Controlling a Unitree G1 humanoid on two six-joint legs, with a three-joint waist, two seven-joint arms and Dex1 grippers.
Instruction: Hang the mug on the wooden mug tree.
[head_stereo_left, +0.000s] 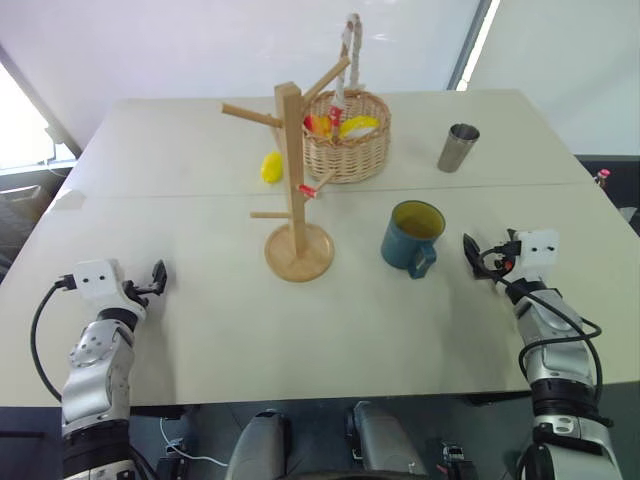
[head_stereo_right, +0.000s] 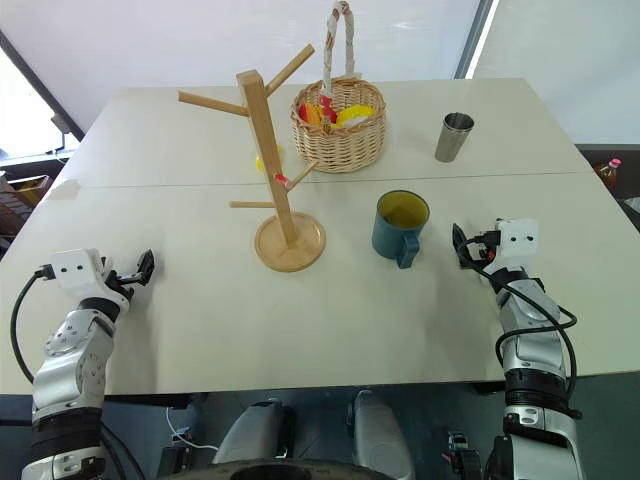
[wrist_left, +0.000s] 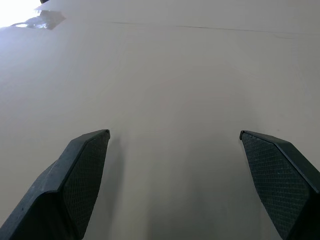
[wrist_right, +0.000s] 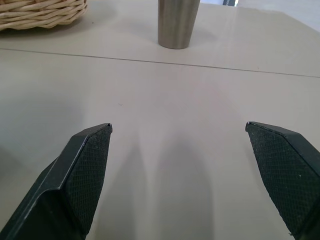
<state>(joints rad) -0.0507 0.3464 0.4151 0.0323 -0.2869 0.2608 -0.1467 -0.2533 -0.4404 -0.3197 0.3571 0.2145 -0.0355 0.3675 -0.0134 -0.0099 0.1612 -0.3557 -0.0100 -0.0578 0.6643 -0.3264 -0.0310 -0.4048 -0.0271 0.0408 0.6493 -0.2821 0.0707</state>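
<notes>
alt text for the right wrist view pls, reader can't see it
The right tool, open and empty, hovers over a bare stretch of the pale table. Beyond it stand a steel tumbler and the edge of a wicker basket.

Right gripper (wrist_right: 179, 131) fingers spread wide above the table (wrist_right: 165, 100); steel tumbler (wrist_right: 177, 22) and wicker basket (wrist_right: 42, 12) beyond.

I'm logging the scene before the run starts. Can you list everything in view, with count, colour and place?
mug: one, dark blue, yellow inside, upright right of the tree
wooden mug tree: one, light wood, table centre
wicker basket: one, tan, behind the tree, colourful items inside
yellow object: one, left of the basket
steel tumbler: one, silver, far right
table: one, off-white
left gripper: black, open, empty
right gripper: black, open, empty
</notes>
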